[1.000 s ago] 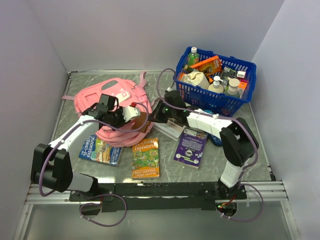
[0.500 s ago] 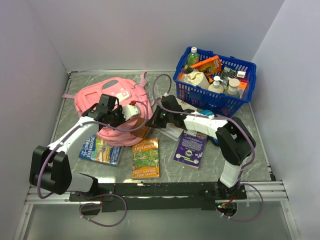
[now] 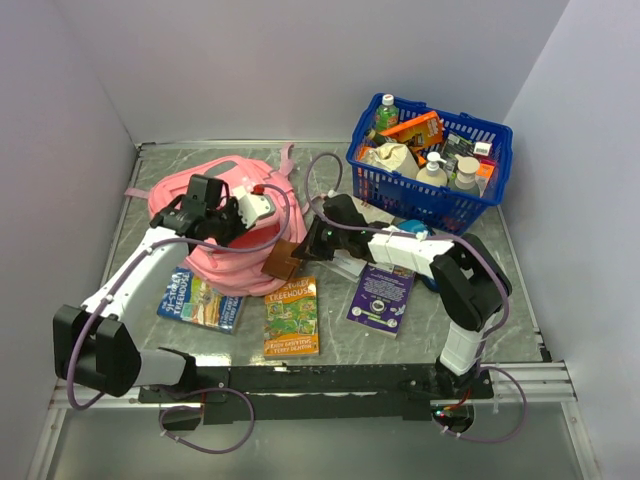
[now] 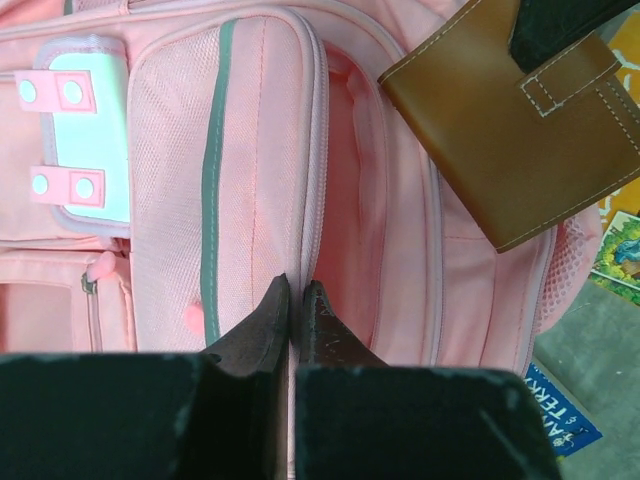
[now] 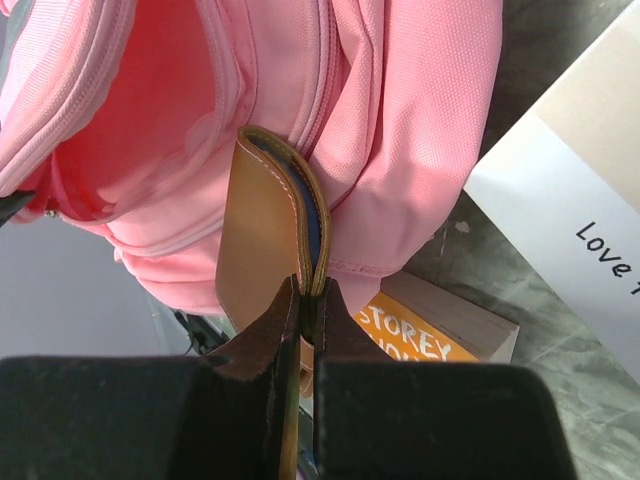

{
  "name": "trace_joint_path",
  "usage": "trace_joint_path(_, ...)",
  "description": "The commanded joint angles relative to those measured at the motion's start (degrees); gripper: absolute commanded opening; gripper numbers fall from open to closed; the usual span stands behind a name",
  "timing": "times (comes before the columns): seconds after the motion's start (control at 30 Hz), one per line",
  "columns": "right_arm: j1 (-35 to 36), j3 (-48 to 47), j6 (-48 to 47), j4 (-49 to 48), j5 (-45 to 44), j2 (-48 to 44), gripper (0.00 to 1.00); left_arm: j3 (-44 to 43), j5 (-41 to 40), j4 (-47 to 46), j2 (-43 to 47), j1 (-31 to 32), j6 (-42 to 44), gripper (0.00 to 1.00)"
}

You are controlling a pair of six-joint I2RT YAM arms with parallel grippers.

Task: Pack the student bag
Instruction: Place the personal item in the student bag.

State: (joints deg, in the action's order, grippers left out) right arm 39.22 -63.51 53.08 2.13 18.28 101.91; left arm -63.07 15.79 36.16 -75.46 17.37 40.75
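Observation:
The pink student bag [image 3: 205, 245] lies at the left of the table. My left gripper [image 3: 228, 215] is shut on the edge of its zip opening and holds that edge up; in the left wrist view the fingertips [image 4: 298, 290] pinch the pink seam of the bag [image 4: 180, 200]. My right gripper [image 3: 306, 248] is shut on a brown leather wallet [image 3: 282, 260] and holds it at the bag's right side. In the right wrist view the wallet [image 5: 265, 220] stands on edge against the bag [image 5: 400, 120], beside the open pocket. The wallet also shows in the left wrist view [image 4: 510, 150].
A blue basket [image 3: 420, 203] full of bottles and boxes stands at the back right. A blue book [image 3: 200, 300], an orange Treehouse book [image 3: 292, 315] and a purple book [image 3: 380, 292] lie in front. A white book [image 3: 345, 264] lies under the right arm.
My left gripper has moved up, pulling the bag's edge up. My right gripper has lowered the brown wallet a little, beside the bag's opening.

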Motion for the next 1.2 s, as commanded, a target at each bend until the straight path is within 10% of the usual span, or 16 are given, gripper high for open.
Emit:
trace_joint_path(0.0, 0.59, 3.56, -1.14, 1.83, 0.70, -0.30, 0.00, -2.06, 4.60, -3.02, 4.09, -0.14, -2.60, 0.01)
trace_joint_path(0.77, -2.75, -5.31, 5.37, -9.07, 14.24, -2.69, 0.00, 4.00, 4.07, -6.89, 7.17, 0.12, -7.44, 0.01)
trace_joint_path(1.17, -3.28, -22.54, 10.11, 5.08, 7.22, 7.96, 0.00, 0.32, 7.67, -3.03, 8.40, 1.09, -8.49, 0.01)
